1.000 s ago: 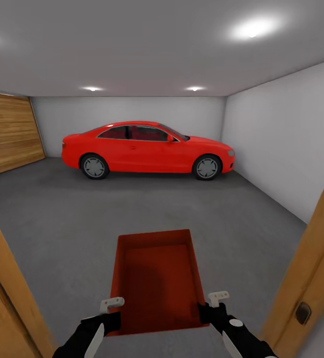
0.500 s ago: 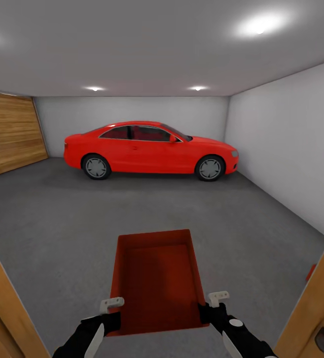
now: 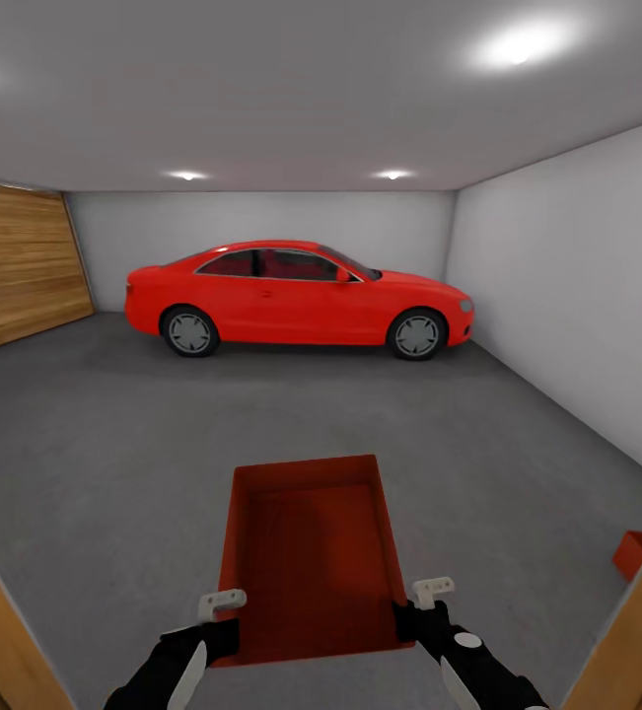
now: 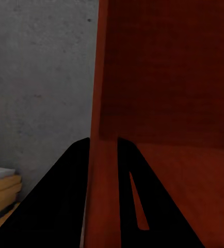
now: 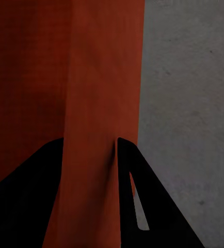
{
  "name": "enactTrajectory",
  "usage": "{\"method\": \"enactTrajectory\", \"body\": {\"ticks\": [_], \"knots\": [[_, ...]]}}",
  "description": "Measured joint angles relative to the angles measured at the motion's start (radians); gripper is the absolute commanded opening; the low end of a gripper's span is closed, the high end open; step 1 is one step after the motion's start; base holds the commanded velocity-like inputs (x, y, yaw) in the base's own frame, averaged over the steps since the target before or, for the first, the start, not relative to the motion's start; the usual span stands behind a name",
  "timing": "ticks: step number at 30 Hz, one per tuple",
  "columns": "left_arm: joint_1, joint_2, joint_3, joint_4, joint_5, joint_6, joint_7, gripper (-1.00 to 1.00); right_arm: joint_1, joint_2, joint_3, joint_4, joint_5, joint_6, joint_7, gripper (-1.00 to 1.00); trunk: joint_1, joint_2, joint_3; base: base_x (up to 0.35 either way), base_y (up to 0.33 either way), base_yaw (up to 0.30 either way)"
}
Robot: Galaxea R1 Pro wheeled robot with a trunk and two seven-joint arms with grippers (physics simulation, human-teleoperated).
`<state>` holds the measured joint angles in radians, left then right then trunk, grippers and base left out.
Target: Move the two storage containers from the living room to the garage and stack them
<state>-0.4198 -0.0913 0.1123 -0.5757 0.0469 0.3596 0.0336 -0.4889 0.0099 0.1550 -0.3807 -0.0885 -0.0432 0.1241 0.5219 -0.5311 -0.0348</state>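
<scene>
Both arms reach forward at the bottom of the head frame, low and roughly parallel, carrying an orange-red storage container (image 3: pixel 309 557) between them. The left pincer (image 3: pixel 220 619) clamps the bin's left wall near its close corner; up close, that wall (image 4: pixel 104 170) runs between the dark fingers (image 4: pixel 65 206). The right pincer (image 3: pixel 421 609) is clenched on the right wall, which shows pinched between the black fingers (image 5: pixel 130 196). The bin sits lower centre, open side up, held above the grey garage floor (image 3: pixel 113 444). At the lower right edge, a second container (image 3: pixel 636 554) rests on the floor by the white wall (image 3: pixel 567 296). A red car (image 3: pixel 296 296) stands across the back, wooden panelling (image 3: pixel 15 261) at the left.
</scene>
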Motion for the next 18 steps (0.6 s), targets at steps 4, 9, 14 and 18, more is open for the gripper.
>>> {"method": "enactTrajectory", "body": {"ticks": [4,9,14,18], "knots": [[0.0,-0.001,0.0,-0.001,0.0,0.0,0.001,-1.0,0.0,-0.001,0.0,0.0,0.0,0.0,0.001,-1.0,0.0,0.0,0.0,0.261,0.0,0.0],[0.0,0.0,0.0,-0.001,0.0,0.0,0.001,-1.0,0.0,0.0,-0.001,0.0,0.0,0.0,0.001,-1.0,0.0,0.0,0.0,0.033,0.0,0.0],[0.0,0.0,0.0,0.0,0.0,0.0,0.0,-1.0,0.0,0.0,-0.001,0.0,0.0,0.0,0.0,-1.0,0.001,0.0,0.0,0.002,0.0,0.0],[0.0,-0.001,0.0,-0.001,0.0,0.0,0.001,-1.0,0.0,0.0,0.0,0.0,0.0,0.0,0.001,-1.0,0.001,0.0,0.0,0.0,0.0,0.0]]}}
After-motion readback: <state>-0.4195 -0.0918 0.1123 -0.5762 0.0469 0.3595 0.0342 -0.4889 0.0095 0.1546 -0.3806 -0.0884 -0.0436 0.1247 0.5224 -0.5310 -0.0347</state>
